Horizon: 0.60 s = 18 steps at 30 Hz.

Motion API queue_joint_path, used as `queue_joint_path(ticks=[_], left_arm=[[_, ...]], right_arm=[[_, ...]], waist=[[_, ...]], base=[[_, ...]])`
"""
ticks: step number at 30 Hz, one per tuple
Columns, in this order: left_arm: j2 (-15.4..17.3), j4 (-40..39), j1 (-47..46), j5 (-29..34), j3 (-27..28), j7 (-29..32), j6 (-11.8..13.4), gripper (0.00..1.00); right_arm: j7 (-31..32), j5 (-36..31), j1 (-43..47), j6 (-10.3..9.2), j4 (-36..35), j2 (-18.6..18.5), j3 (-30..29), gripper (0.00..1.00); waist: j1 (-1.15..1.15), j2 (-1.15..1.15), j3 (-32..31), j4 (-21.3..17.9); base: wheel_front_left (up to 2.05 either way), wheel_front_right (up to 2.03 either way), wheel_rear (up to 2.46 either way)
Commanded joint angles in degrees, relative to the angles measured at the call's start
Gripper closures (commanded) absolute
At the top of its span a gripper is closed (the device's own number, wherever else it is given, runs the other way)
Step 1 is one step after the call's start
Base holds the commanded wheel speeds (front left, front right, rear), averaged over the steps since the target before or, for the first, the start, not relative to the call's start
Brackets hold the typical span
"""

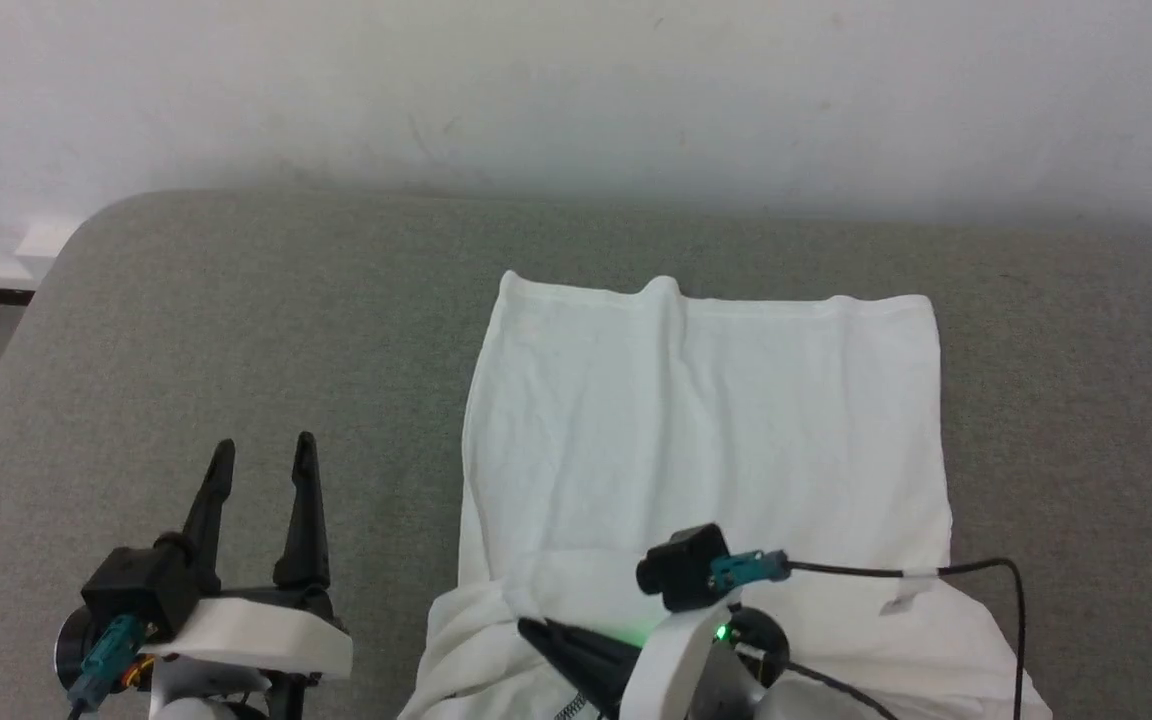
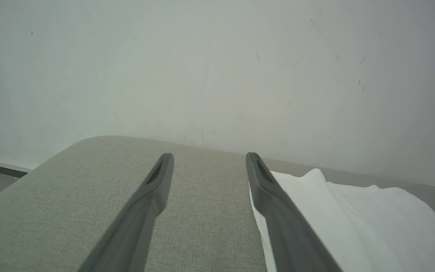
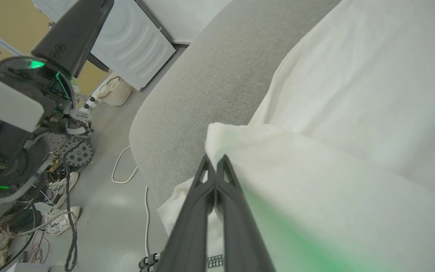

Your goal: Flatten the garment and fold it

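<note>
My right gripper point(image 3: 214, 158) is clamped tight, fingers pressed together, pinching a fold of the garment point(image 1: 706, 420) at its near edge. Dark zigzag stitching point(image 3: 214, 260) peeks out right under the fingers. The rest of the white shirt lies spread flat on the grey cushion point(image 1: 236, 320), reaching towards the wall point(image 1: 576, 90). A small white tag point(image 1: 901, 598) hangs on my wrist cable point(image 1: 976, 570), too small to read. The right wrist is turned so its fingers point across to my left. My left gripper point(image 1: 266, 441) is spread wide and holds nothing, fingers pointing at the wall over bare cushion, just beside the shirt's left edge.
</note>
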Motion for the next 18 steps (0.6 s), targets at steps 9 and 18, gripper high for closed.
queue_joint_path(ticks=[9,18], left_arm=[[0.1,1.7,-1.0,-0.5,0.1,-0.9,0.4,0.00],[1.1,1.7,0.2,-0.4,1.2,-0.7,1.6,0.00]], right_arm=[[-12.2,1.9,-8.4,-0.04,6.3,0.2,10.0,0.00],[-20.6,-10.4,-9.7,-0.04,0.1,-5.6,-0.7,0.00]], waist=[[0.00,0.00,1.2,-0.1],[0.00,0.00,-0.3,-3.3]], base=[[0.00,0.00,0.00],[0.00,0.00,0.00]])
